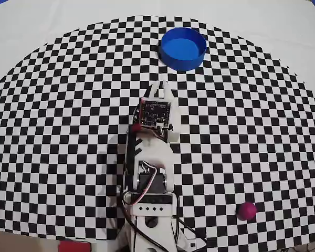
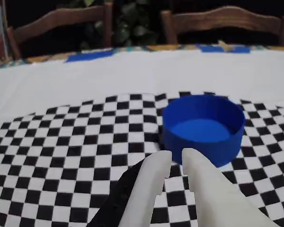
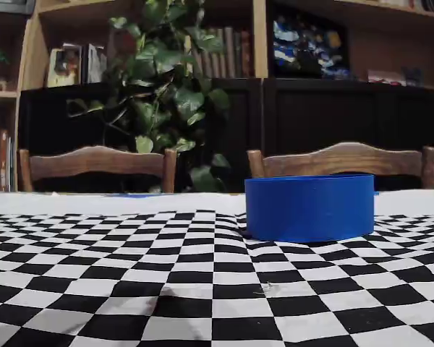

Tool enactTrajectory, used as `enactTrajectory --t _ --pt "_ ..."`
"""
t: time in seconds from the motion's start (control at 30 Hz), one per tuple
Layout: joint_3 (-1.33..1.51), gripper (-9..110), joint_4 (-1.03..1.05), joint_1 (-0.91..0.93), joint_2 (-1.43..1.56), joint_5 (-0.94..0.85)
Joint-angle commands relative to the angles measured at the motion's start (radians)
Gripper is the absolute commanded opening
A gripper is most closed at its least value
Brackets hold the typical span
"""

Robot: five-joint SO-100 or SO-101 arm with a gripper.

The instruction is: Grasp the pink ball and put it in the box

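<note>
The pink ball [image 1: 247, 210] lies on the checkered mat near its front right edge in the overhead view; the wrist and fixed views do not show it. The box [image 1: 181, 64], a round blue tub, stands empty at the far side of the mat [image 2: 203, 147] [image 3: 309, 206]. My gripper [image 1: 161, 85] hovers mid-mat, pointing at the box and a short way short of it. In the wrist view my gripper [image 2: 176, 157] has its white fingers almost together, only a thin slit between them, holding nothing. The ball is far behind and to the right of it.
The arm's base and cables [image 1: 152, 220] sit at the mat's front edge, with a red object [image 1: 73, 245] beside them. White tablecloth [image 2: 132, 71] surrounds the mat. Two wooden chairs [image 3: 94, 163] and a plant [image 3: 159, 79] stand beyond the table's far edge.
</note>
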Motion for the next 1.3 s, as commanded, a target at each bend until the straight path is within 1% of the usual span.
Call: enactTrajectory --t 0.0,0.03,0.1,0.13,0.17,0.27,0.33,0.7,1.03,1.27 --pt "0.008 1 -0.011 0.006 0.015 -0.012" --pt "0.008 2 -0.011 0.006 0.012 -0.012" --pt "0.008 11 -0.011 0.009 0.008 -0.012" --pt "0.008 14 -0.011 0.011 0.005 -0.012" --pt "0.008 19 -0.011 0.011 0.002 -0.012" --pt "0.008 28 -0.011 0.011 -0.014 -0.012" --pt "0.008 29 -0.011 0.011 -0.029 -0.012" --pt "0.008 32 -0.012 0.063 -0.051 -0.012" --pt "0.008 31 -0.077 0.247 -0.091 -0.012" --pt "0.008 31 -0.081 0.359 -0.103 -0.012"
